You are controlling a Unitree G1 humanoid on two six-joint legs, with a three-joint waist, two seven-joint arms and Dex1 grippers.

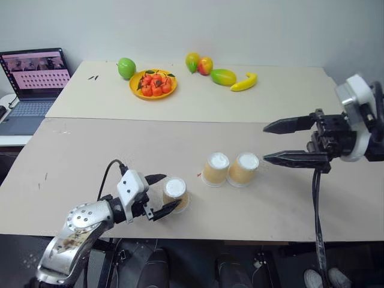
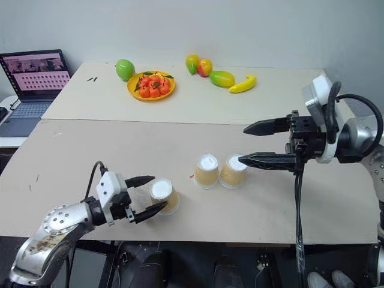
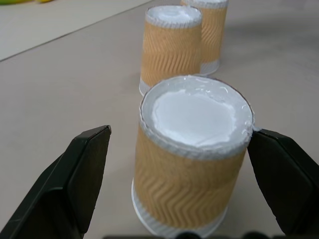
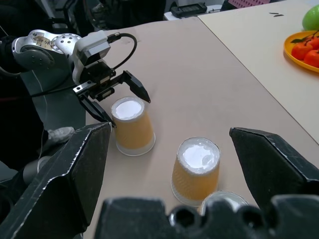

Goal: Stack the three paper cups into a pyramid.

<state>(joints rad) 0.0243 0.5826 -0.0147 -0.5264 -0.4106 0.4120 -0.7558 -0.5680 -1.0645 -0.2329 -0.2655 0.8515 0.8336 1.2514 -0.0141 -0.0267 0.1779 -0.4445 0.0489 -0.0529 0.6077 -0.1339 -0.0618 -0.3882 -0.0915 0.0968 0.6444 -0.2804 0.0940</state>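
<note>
Three paper cups, all upside down on the worktop, nothing stacked yet.

Two of them, the middle cup (image 1: 216, 169) and the right cup (image 1: 243, 168), sit touching side by side toward the front edge, roughly mid-width, while the lone cup (image 1: 176, 194) stands apart to their left, even closer to the front edge. The left tool (image 1: 161, 194) has its fingers spread wide on either side of that lone cup, one tip about at its rim, not squeezing it as far as I can see. The right tool (image 1: 271, 143) hangs level just right of the pair, fingers wide apart, holding nothing. Further back there's a plate of oranges (image 1: 153, 84), loose fruit (image 1: 223, 76), and a laptop (image 1: 33, 84) off the far-left corner.
</note>
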